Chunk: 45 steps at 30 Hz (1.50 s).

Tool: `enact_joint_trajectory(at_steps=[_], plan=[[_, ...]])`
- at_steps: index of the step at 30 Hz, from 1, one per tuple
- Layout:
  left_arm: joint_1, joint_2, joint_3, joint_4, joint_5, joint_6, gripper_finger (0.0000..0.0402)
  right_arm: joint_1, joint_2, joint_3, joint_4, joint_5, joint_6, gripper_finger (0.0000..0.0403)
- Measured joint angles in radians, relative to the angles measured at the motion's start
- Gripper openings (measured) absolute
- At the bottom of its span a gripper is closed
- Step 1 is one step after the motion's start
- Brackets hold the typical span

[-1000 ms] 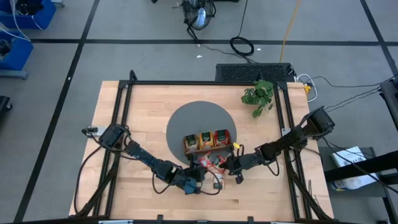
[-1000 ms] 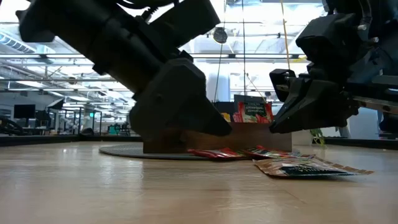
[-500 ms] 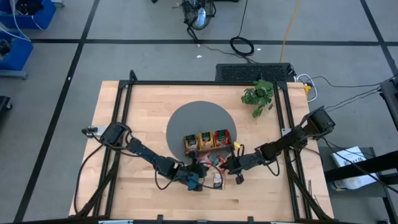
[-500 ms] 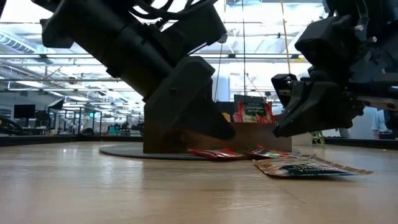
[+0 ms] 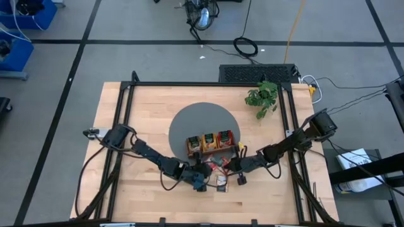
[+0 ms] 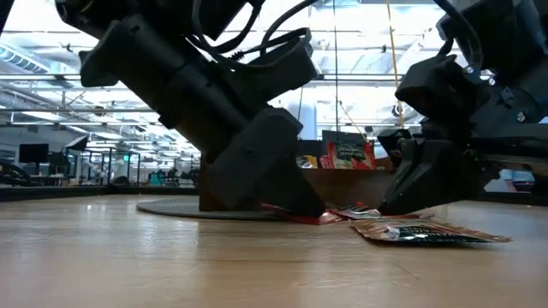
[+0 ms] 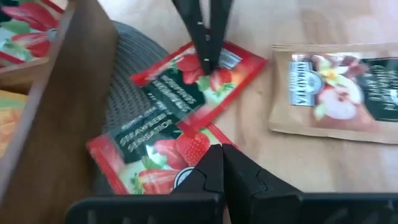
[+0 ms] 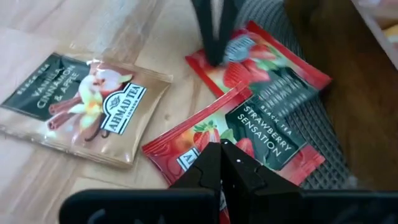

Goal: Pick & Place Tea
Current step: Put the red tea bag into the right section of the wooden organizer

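Glossy printed paper tea sachets [image 7: 193,84], smooth pale wood table [image 5: 139,120], dark matt wooden tray [image 7: 59,106], ribbed grey mat [image 5: 196,123], matt black end effector fingers [image 8: 208,171].

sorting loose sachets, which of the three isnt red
The vanilla and apple sachet: tan with a dark label, lying alone on bare wood. The two strawberry sachets are red and overlap.

Two red strawberry sachets [image 7: 193,87], one tan vanilla-apple sachet [image 7: 339,90], one wooden tray [image 5: 211,142]
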Motion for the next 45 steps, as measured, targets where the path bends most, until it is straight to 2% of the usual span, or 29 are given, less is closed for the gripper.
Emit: enact_joint_trajectory(at_steps=[7,14,20,25,29,33,38,42,45], plan=[[-0.051,0.002,0.0,-0.021,0.007,-0.079,0.0017,0.046,-0.005,0.0,-0.026,0.013,0.105,0.0],[-0.101,0.002,0.0,-0.051,0.013,-0.161,0.0004,0.082,-0.004,-0.001,-0.034,0.025,0.163,0.0],[-0.139,0.002,-0.001,-0.059,0.019,-0.229,0.0014,0.11,-0.003,-0.001,-0.035,0.035,0.269,0.0],[-0.171,0.003,-0.002,-0.06,0.015,-0.242,0.0004,0.169,-0.001,-0.003,-0.021,0.109,0.406,0.0],[-0.192,-0.004,-0.002,-0.066,0.031,-0.228,0.0016,0.227,0.001,-0.005,0.023,0.177,0.518,0.0],[-0.208,-0.037,-0.007,-0.081,0.025,-0.192,0.0026,0.286,0.002,-0.004,0.09,0.248,0.511,0.0],[-0.224,-0.123,-0.01,-0.085,0.001,-0.12,0.002,0.329,0.001,0.054,0.098,0.306,0.401,0.0],[-0.218,-0.177,-0.007,-0.039,-0.067,-0.116,0.0008,0.326,-0.004,0.094,0.015,0.311,0.3,0.0],[-0.2,-0.182,-0.007,-0.024,-0.062,-0.091,0.0004,0.298,-0.007,0.095,-0.051,0.311,0.289,0.0]])
